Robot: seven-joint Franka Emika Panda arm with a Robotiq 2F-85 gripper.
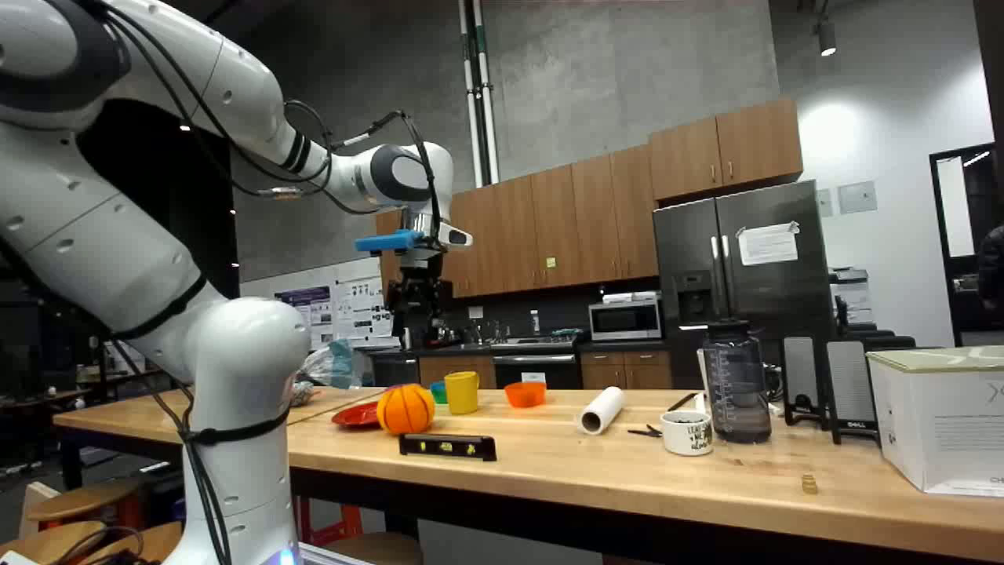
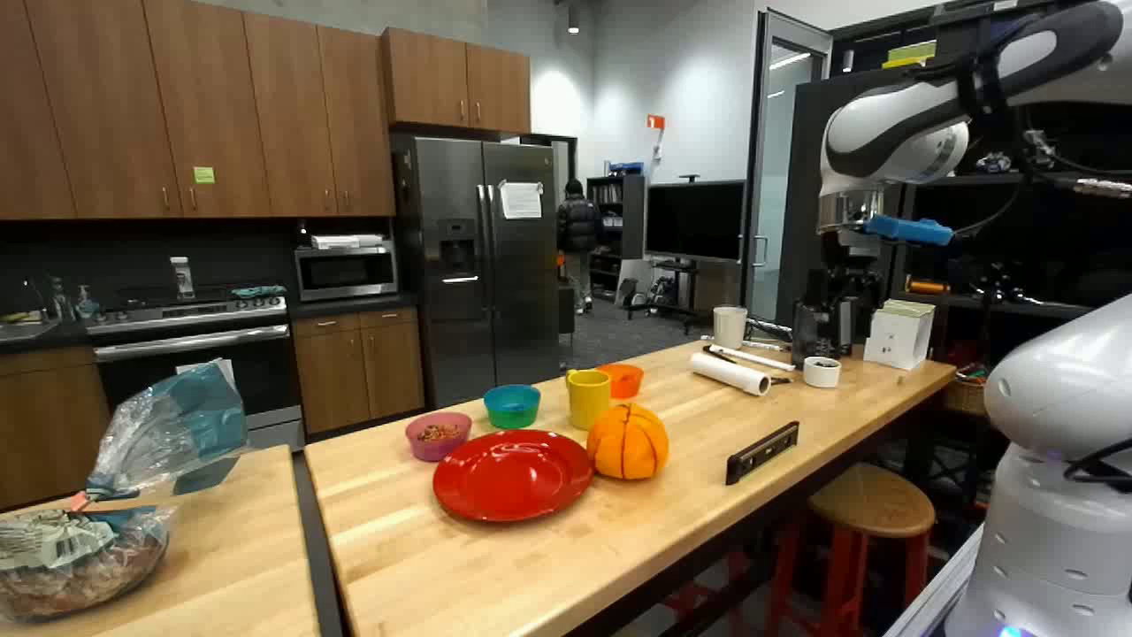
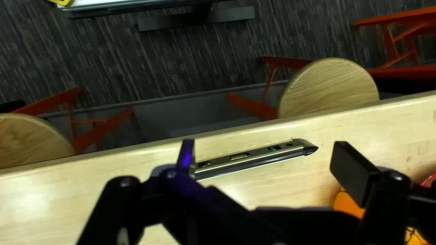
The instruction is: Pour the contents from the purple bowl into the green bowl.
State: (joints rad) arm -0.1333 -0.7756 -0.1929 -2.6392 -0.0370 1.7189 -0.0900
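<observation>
The purple bowl [image 2: 438, 436] stands on the wooden table in an exterior view, holding small reddish-brown bits. In an exterior view only a sliver of it [image 1: 397, 388] shows behind the orange ball. The green bowl [image 2: 512, 409], blue-green and with no contents visible, stands beside it; it is mostly hidden behind the yellow mug in an exterior view [image 1: 438, 392]. My gripper [image 1: 418, 333] hangs high above the table, apart from both bowls; it also shows in an exterior view [image 2: 822, 349]. In the wrist view its fingers [image 3: 264, 149] are wide apart with nothing between them. Both bowls are outside the wrist view.
A red plate [image 2: 513, 475], an orange pumpkin-like ball [image 2: 628, 441], a yellow mug [image 2: 590, 398] and an orange bowl [image 2: 624, 379] stand near the bowls. A black level [image 3: 252, 156] lies near the table's edge. A paper roll [image 1: 602, 410], white cup [image 1: 687, 433] and dark bottle [image 1: 736, 384] stand farther along.
</observation>
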